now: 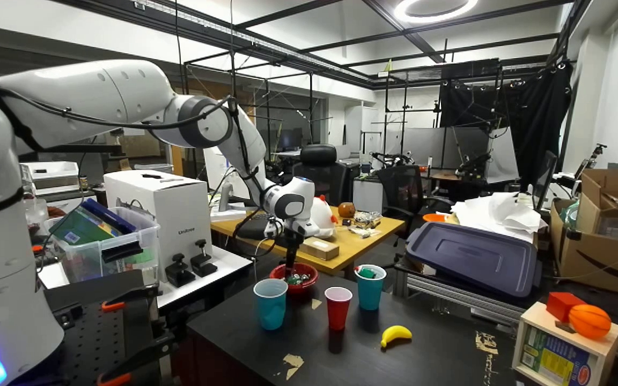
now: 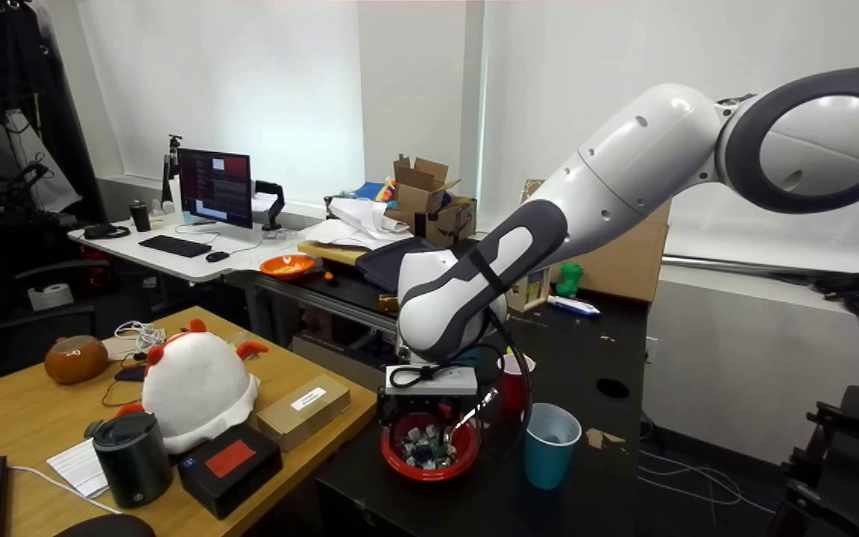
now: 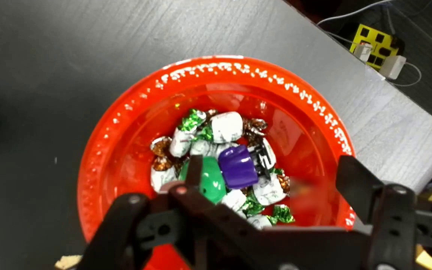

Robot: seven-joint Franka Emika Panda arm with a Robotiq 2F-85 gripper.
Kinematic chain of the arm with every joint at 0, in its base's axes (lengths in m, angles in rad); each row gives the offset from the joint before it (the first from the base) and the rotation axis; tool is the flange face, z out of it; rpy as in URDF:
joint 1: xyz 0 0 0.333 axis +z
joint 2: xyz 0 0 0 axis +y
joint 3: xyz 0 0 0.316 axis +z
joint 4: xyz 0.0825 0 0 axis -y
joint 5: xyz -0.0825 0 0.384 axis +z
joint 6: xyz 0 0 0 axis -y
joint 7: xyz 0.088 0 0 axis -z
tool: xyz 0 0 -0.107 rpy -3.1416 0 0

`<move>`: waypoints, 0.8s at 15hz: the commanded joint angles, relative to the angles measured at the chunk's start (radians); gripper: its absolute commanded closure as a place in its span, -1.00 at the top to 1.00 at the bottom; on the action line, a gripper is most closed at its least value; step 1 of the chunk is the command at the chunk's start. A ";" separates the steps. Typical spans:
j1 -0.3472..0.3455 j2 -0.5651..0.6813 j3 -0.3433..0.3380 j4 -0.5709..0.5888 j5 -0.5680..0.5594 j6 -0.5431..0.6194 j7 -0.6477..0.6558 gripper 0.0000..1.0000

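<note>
My gripper [image 3: 276, 176] is open above the red bowl [image 3: 103, 138], with its fingers wide apart and nothing seen between them. The bowl holds several wrapped candies [image 3: 227, 127] with green and brown twisted ends. A purple clip-like piece [image 3: 237, 167] and a glossy green rounded piece [image 3: 214, 182] lie on them, nearest the left finger, which partly covers the green piece. In an exterior view the gripper [image 1: 291, 262] reaches down into the bowl [image 1: 303, 288]. In an exterior view the bowl [image 2: 429, 474] sits under the wrist, which hides the fingertips.
Near the bowl stand a teal cup [image 1: 270, 308], a red cup [image 1: 337, 308] and another teal cup [image 1: 370, 294] with something green inside. A toy banana [image 1: 396, 334] lies on the black table. A wooden table [image 2: 310, 477] with a plush toy [image 2: 198, 388] adjoins it.
</note>
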 commanded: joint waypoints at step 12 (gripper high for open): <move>0.033 -0.114 -0.046 -0.197 -0.011 0.057 0.130 1.00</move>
